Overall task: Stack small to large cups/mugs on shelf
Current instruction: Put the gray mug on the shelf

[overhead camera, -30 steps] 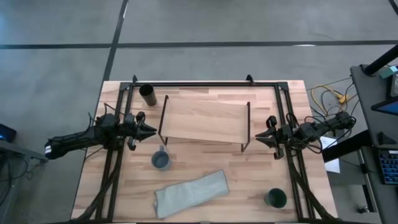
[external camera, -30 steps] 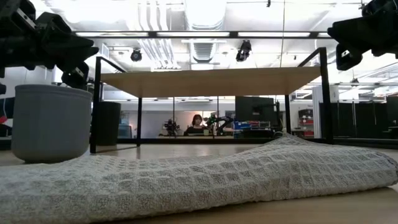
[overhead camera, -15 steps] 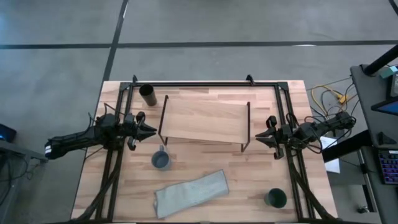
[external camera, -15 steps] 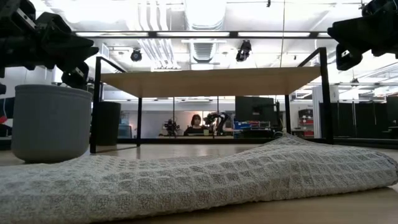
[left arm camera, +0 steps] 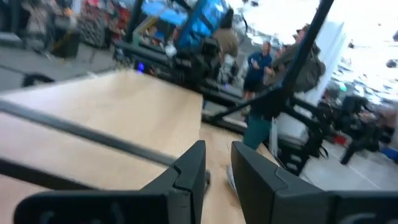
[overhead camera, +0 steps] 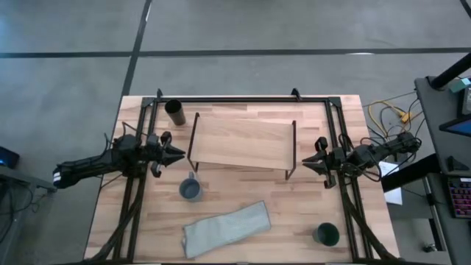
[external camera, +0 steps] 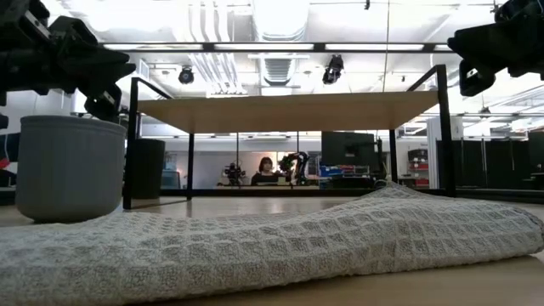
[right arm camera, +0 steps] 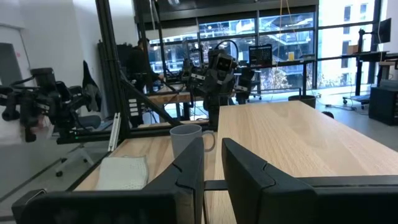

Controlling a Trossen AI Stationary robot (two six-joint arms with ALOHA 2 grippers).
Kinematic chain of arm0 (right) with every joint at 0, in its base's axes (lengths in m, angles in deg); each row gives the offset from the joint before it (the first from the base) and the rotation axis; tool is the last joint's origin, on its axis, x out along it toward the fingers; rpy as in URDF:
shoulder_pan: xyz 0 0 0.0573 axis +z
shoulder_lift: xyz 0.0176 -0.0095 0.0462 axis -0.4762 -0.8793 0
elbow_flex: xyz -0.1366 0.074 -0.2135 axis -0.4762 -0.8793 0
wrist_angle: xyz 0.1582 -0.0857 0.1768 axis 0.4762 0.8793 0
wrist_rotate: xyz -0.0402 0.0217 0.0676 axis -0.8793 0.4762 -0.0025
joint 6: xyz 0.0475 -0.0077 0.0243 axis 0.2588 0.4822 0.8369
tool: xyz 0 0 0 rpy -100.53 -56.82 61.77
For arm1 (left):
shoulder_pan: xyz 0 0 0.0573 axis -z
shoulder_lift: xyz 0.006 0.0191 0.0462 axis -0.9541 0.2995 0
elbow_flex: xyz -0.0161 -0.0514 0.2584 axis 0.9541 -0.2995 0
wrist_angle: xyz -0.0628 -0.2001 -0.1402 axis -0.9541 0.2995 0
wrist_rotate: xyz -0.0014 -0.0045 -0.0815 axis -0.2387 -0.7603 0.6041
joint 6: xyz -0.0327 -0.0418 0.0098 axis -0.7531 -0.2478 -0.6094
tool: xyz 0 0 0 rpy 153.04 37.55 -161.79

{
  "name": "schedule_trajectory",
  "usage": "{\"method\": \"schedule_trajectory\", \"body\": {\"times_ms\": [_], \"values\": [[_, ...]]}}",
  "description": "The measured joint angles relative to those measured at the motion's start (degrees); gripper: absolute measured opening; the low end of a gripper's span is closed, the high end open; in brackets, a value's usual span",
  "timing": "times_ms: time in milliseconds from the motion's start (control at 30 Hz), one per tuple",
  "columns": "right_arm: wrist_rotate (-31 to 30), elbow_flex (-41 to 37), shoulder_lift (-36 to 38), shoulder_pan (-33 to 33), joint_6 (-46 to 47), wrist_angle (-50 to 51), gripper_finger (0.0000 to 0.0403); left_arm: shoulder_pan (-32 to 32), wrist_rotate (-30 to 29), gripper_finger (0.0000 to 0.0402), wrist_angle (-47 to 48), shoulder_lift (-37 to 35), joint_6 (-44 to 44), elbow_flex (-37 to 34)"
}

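The light-wood shelf [overhead camera: 243,140] stands on its black wire legs mid-table, with nothing on it. The taller black cup [overhead camera: 174,110] stands on the table at the shelf's far left corner. The grey-blue mug [overhead camera: 190,189] stands on the table in front of the shelf and also shows in the low view [external camera: 68,166]. The dark teal-green cup [overhead camera: 326,235] stands near the front right corner. My left gripper [overhead camera: 176,153] hovers slightly open just left of the shelf. My right gripper [overhead camera: 307,163] hovers slightly open just right of it. Both hold nothing.
A grey waffle cloth [overhead camera: 226,228] lies on the table in front of the mug. A black metal frame [overhead camera: 243,99] runs along the table's far and side edges. Bare tabletop lies between the cloth and the teal-green cup.
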Motion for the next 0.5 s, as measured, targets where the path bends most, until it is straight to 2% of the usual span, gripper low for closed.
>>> {"method": "schedule_trajectory", "body": {"times_ms": [133, 333, 433, 500], "values": [[0.00, 0.00, 0.01, 0.00, 0.00, -0.02, 0.0052, -0.01, -0.67, 0.0063, -7.23, 0.06, -0.28, 0.00], [0.00, 0.00, 0.01, 0.01, 0.00, -0.02, 0.0052, 0.01, -0.70, 0.0063, -22.73, 0.00, -7.43, 0.00], [-0.02, 0.00, 0.01, -0.01, -0.40, -0.34, 0.0052, 0.00, -0.69, 0.0063, -26.94, -0.04, -7.57, 0.00], [-0.06, 0.01, 0.00, -0.01, 2.74, -1.37, 0.0052, 0.01, -0.69, 0.0063, -27.86, -0.04, -7.49, 0.00]]}}
